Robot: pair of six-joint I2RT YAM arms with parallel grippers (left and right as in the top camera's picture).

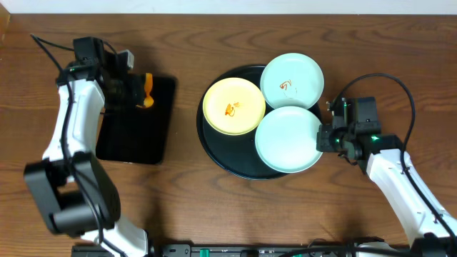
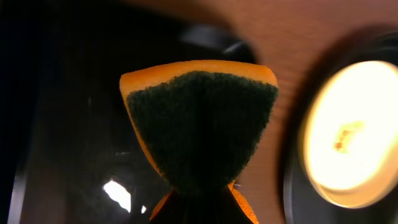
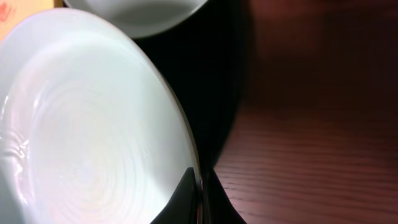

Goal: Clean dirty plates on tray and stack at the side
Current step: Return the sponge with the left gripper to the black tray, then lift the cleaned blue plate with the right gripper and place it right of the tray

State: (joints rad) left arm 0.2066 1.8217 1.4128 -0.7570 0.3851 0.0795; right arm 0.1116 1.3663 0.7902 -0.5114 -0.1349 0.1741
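Wood table, plates on tray overhead; wrist views: left gripper squeezing sponge, right gripper pinching mint plate rim

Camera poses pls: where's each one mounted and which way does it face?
Overhead: above the table, looking straight down; both arms, round tray show.
Left wrist: on the left gripper, facing its pinched sponge.
Right wrist: on the right gripper, facing the clean mint plate it pinches.
Shared: overhead and left wrist both show the yellow plate.

Three plates are on or above a round tray, right of centre. A sponge hangs over a smaller tray to the left.
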